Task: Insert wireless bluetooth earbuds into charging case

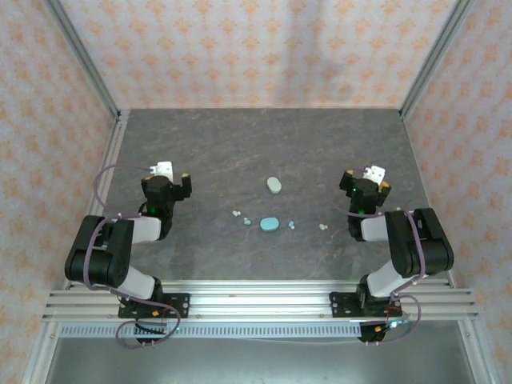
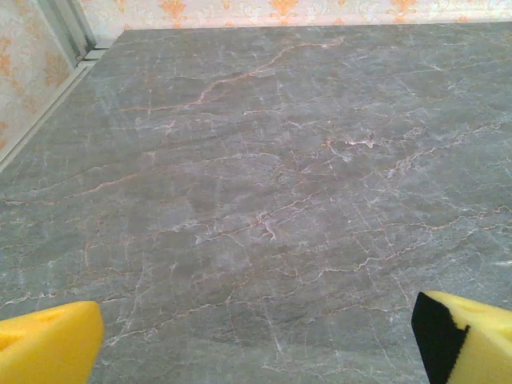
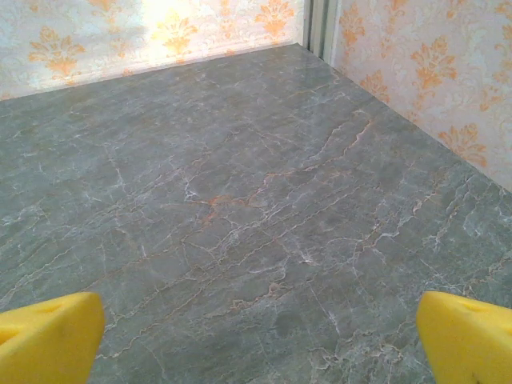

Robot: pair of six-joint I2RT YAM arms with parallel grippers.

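Walls (image 1: 264, 48): papered, pale ground with an orange floral repeat, aluminium posts at the corners.

Table (image 1: 240, 144): flat grey slab, marble-look, fine white and rust veining, dull finish.

Left arm (image 1: 112, 248) and right arm (image 1: 408, 240): black and white jointed housings, folded at the near edge.

Left gripper (image 1: 174, 173) stood with its jaws wide apart, holding nothing. Its pads (image 2: 48, 340) were blunt yellow wedges, one faced in black.

Right gripper (image 1: 378, 178) was likewise spread and empty, pads (image 3: 468, 340) plain yellow.

Two smooth oval cases lay mid-table: mint case (image 1: 274, 185) farther, teal case (image 1: 270, 225) nearer.

Earbuds (image 1: 247, 220), tiny rounded pale pieces, lay loose on the slab. Two sat just left of the teal case, one just right, one farther right.
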